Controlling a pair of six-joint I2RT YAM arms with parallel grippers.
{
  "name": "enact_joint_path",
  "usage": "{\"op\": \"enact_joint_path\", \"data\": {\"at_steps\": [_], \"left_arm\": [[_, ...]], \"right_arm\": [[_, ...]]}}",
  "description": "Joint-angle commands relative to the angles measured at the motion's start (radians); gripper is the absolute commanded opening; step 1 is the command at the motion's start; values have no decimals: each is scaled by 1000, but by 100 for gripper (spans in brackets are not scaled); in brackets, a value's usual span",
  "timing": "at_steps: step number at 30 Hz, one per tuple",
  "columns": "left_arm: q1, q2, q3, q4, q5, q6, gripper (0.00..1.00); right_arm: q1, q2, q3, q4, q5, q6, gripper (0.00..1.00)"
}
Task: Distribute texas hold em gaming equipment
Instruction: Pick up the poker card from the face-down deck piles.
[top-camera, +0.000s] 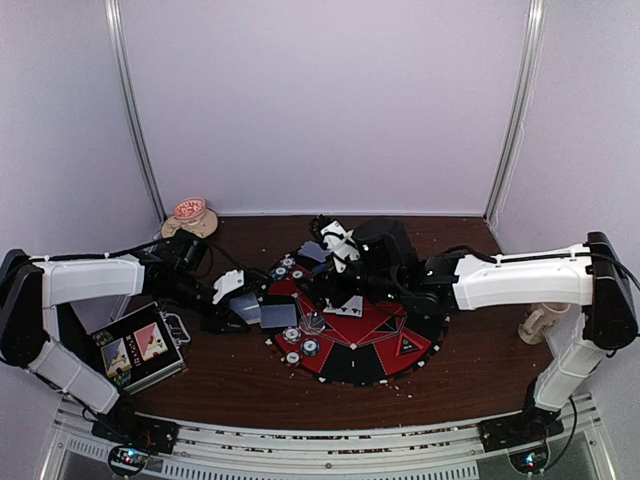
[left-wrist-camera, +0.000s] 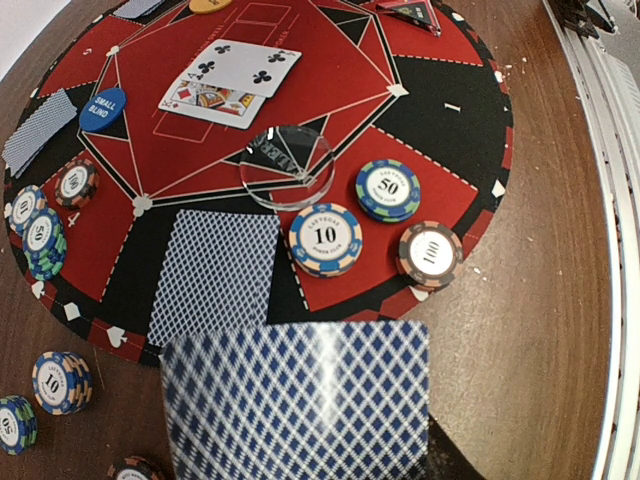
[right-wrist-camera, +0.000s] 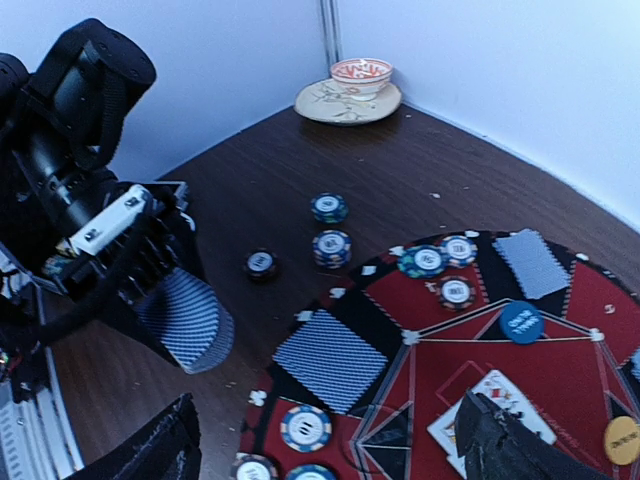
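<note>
Left gripper (right-wrist-camera: 160, 290) is pinching a deck of blue diamond-backed playing cards (left-wrist-camera: 295, 400) between narrow fingers, by the edge of the round red-and-black felt mat (top-camera: 400, 345). Its own wrist view is giving the deck and the mat beyond it; the right wrist view is showing the clamp itself. Right gripper (right-wrist-camera: 330, 450) is hovering, fingers spread wide and holding nothing, over the two face-up cards (left-wrist-camera: 230, 80) mid-mat. The striped chips' numbers (left-wrist-camera: 325, 238) are reading clearly only from the left wrist.
</note>
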Motion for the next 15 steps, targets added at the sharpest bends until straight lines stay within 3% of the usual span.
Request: {"op": "enact_joint_path", "data": {"at_steps": [1, 7, 15], "left_arm": [[0, -22, 5, 19, 21, 9, 45], [0, -24, 4, 19, 23, 11, 46], [0, -22, 5, 20, 23, 11, 46]], "right_arm": [[5, 89, -6, 148, -218, 247, 90], [5, 252, 71, 258, -361, 369, 90], [4, 386, 181, 313, -427, 465, 90]]}}
